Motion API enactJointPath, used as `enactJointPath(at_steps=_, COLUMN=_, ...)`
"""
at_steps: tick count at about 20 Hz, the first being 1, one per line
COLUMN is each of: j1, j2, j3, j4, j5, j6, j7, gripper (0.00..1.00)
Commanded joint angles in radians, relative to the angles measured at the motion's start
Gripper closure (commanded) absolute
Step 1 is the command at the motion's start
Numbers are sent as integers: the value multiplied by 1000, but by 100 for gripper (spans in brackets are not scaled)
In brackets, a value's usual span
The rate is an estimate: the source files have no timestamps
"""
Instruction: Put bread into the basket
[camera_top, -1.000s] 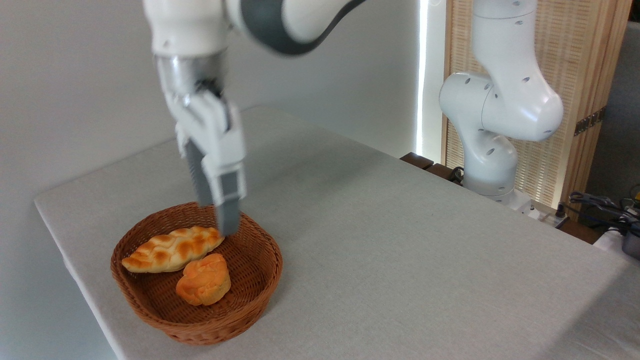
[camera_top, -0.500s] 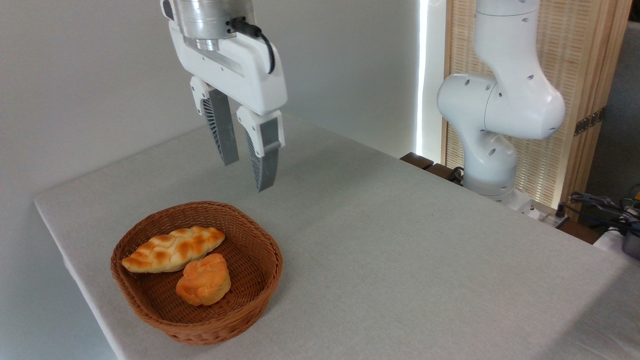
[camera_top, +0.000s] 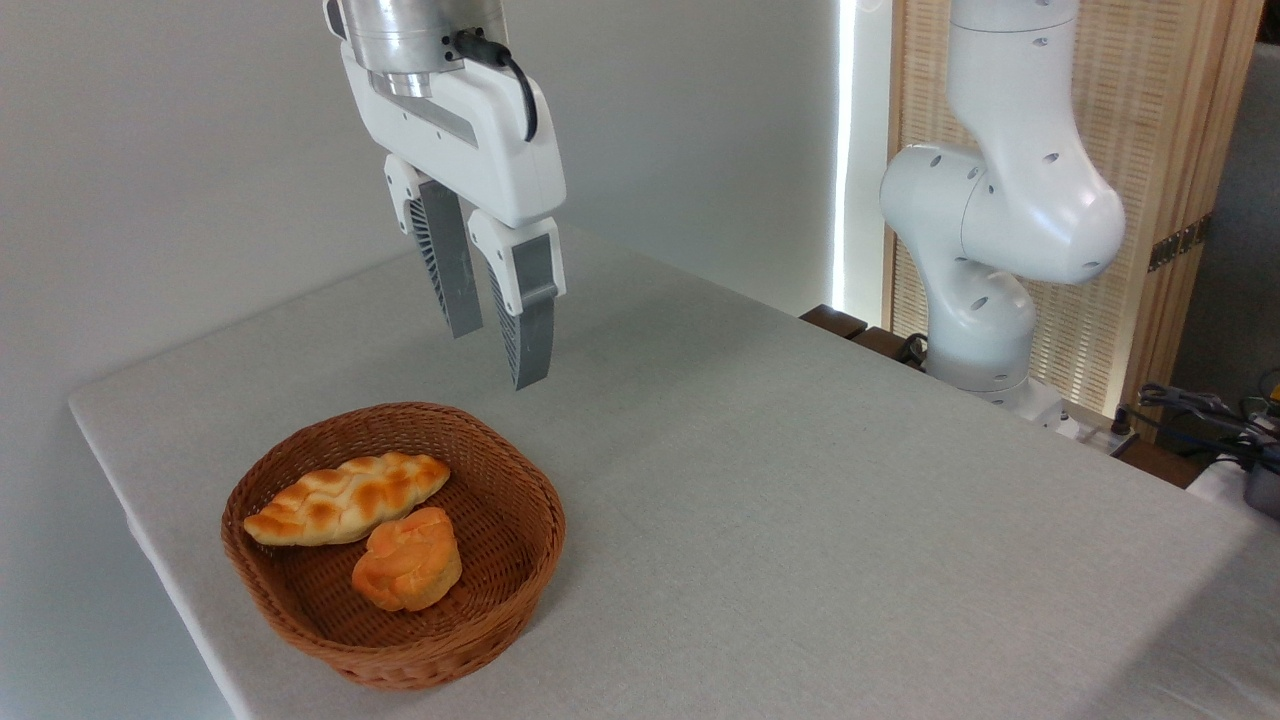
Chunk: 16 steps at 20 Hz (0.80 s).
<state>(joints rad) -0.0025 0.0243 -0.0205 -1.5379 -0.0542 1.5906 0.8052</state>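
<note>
The basket (camera_top: 520, 560) sits near the left front corner of the desk (camera_top: 800, 520), round and shallow, woven from brown wicker with a tight, ribbed weave and a thick rolled rim. It holds 2 pieces. The bread (camera_top: 407, 572), a small rounded orange bun with a lumpy, creased top and a soft matte look, lies on the basket floor toward the front. Just behind it, touching or nearly touching it, lies a longer braided loaf (camera_top: 345, 498), pale golden with browner patches along its plaited ridges, resting at a slant with 1 end toward the left wall of the basket and the other toward the back rim.

The desk is covered in a light grey cloth with a fine, even texture, smooth and flat across its whole surface.

Above and a little behind the basket hangs the end effector (camera_top: 497, 358), well clear of both pieces. Its body is a glossy white plastic block under a brushed metal cylinder, with a black cable looping along its side. Its 2 fingers (camera_top: 527, 330) are grey, long and tapering, ribbed on their inner faces; they point downward with a wide gap between them and nothing held, so it is released.

At the right stands the arm's base (camera_top: 985, 300), smooth white rounded segments, in front of a pale wooden slatted panel (camera_top: 1150, 150).
</note>
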Motion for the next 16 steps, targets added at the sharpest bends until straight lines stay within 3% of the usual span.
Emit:
enactJointPath(at_steps=1, j1=-50, j2=2, j3=47, j4=12, j5=4, j6=8, j7=11, gripper=0)
enactJointPath(at_steps=8, j1=-50, j2=2, j3=48, j4=12, j5=16, j6=8, j7=-12, gripper=0)
enactJointPath(at_steps=10, j1=-51, j2=2, j3=48, j4=12, j5=54, j6=8, j7=-37, gripper=0)
enactJointPath(at_steps=16, j1=-51, j2=2, j3=47, j4=12, j5=59, j6=2, j7=-37, gripper=0)
